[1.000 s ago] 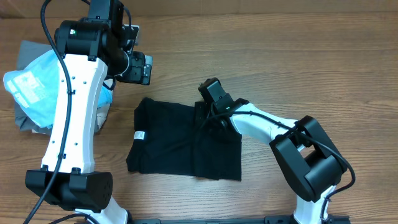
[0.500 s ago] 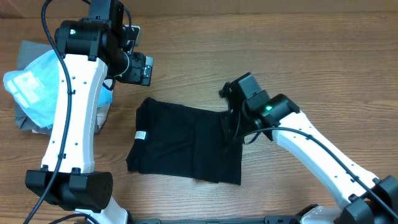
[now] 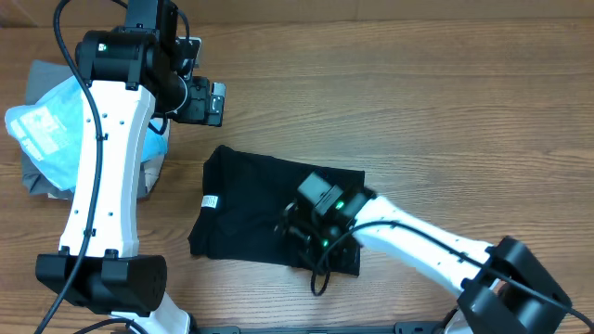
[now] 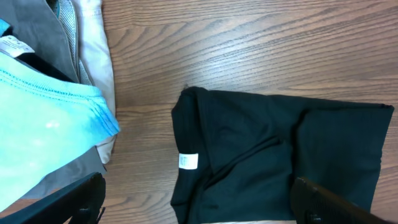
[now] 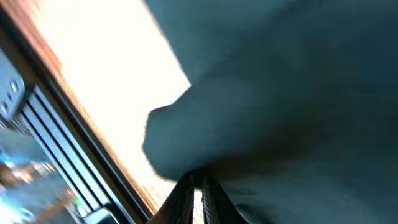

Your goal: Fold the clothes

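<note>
The plain black short-sleeved T-shirt of soft fabric (image 3: 246,199) lay folded into a rough rectangle near the middle of the wooden tabletop (image 3: 445,83), with its small white tag (image 3: 210,201) at the left edge. The right tool (image 3: 299,232) sat low on the shirt's right half, jaws all but closed at a bunched ridge of cloth. I could not tell whether any cloth was pinched. The left tool (image 3: 206,100) hung clear of the shirt, jaws wide apart and empty, near a light blue printed garment (image 3: 42,130).
</note>
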{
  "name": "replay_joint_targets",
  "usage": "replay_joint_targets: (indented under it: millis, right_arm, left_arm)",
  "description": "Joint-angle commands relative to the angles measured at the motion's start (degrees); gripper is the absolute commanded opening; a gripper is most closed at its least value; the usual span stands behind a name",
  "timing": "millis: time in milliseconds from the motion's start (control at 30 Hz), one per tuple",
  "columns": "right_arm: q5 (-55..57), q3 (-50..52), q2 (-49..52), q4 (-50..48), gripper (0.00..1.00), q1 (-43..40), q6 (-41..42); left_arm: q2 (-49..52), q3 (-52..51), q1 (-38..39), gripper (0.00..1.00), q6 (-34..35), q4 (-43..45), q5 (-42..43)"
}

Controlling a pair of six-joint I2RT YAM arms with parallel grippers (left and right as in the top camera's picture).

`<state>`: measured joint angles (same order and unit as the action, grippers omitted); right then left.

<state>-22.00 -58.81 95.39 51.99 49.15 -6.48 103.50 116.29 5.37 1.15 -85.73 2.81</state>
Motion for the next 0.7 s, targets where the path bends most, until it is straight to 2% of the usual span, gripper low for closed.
replay_joint_targets:
  millis: [0, 133, 233, 500, 600, 667]
  right_arm:
    - [2.47, -0.02, 3.23, -0.59, 0.1, 1.09, -2.54]
    - [2.47, 0.0, 8.68, -3.02, 0.09, -0.31, -2.54]
    - [2.47, -0.04, 10.4, -3.61, 0.04, -1.33, -2.56]
    - [2.43, -6.03, 2.34, 6.47, 0.04, -3.21, -2.56]
    - [2.49, -8.07, -3.37, 7.78, 0.12, -3.23, -1.73]
    - [2.64, -9.11, -7.74, 7.02, 0.26, -3.67, 0.83]
  left_arm:
    - [0.26, 0.17, -0.26, 0.97, 0.57, 0.0, 0.26]
    - [0.26, 0.17, -0.26, 0.97, 0.59, -0.83, 1.33]
    - [0.26, 0.17, -0.26, 0.98, 0.57, -1.95, 1.25]
    - [0.26, 0.09, -2.54, 1.0, 2.05, -4.52, 1.31]
    - [0.26, -0.74, -4.11, 1.0, 2.29, -6.6, 1.57]
    - [0.26, -2.32, -5.07, 1.0, 2.29, -7.45, 3.06]
